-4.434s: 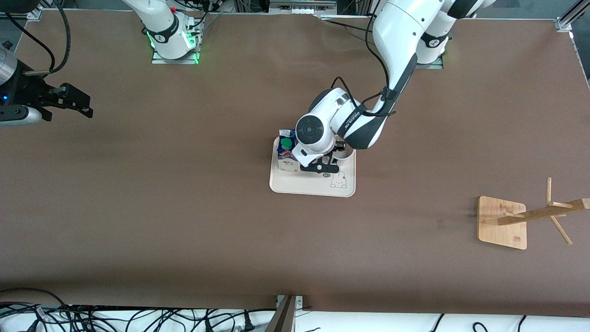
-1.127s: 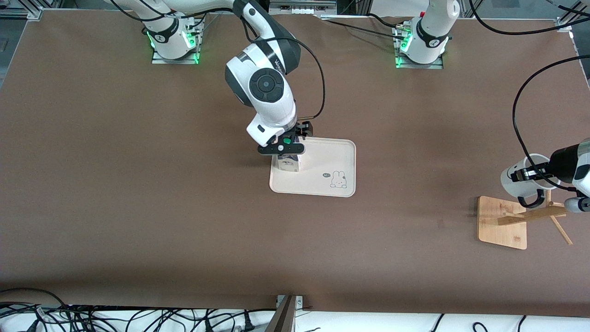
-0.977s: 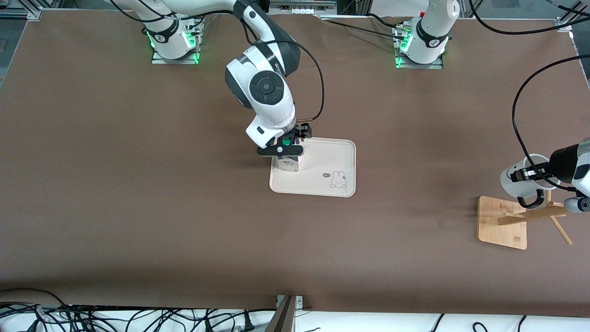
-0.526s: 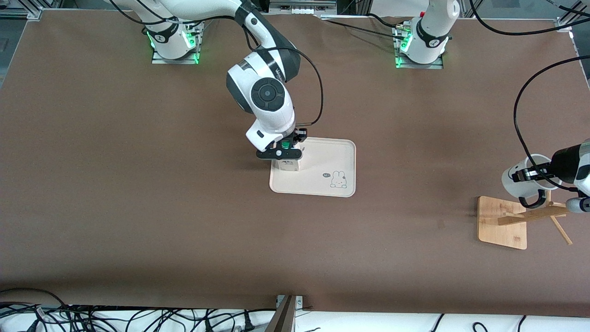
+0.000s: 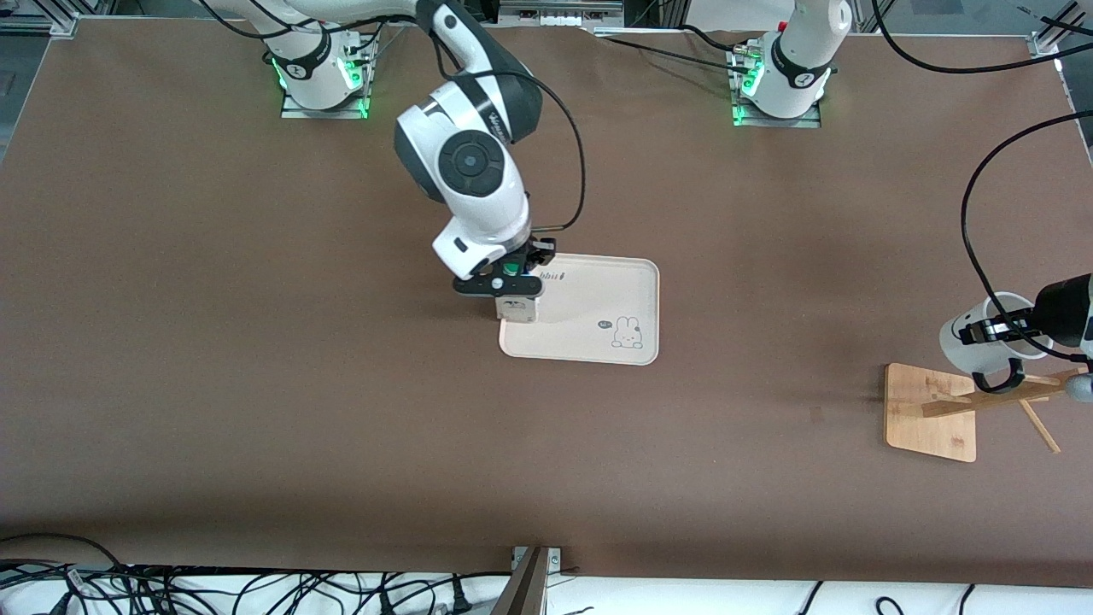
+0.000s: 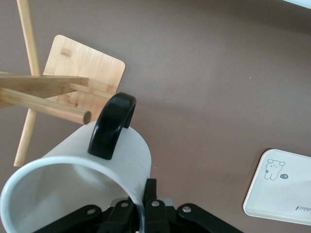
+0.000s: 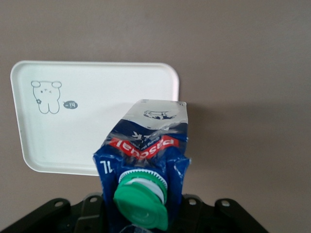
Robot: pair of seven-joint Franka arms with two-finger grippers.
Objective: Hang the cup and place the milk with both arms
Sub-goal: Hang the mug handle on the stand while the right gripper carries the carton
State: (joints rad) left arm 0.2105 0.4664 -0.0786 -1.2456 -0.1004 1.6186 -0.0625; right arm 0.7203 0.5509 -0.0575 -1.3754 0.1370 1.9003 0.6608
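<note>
My right gripper [image 5: 511, 280] is clamped on the milk [image 5: 517, 306], held off the tray [image 5: 598, 342] over its edge toward the right arm's end. My left gripper [image 5: 1008, 329] grips the cup [image 5: 982, 342] by its rim — handle [image 6: 111, 125] just beside a peg [image 6: 46, 104] of the wooden rack [image 5: 931, 410].

cup [image 6: 73, 170]: white, black handle
milk [image 7: 146, 155]: dark blue, red band, green cap
tray [image 5: 628, 273]: cream, bunny drawing
rack [image 5: 931, 410]: light wood
table [image 5: 256, 384]: brown
</note>
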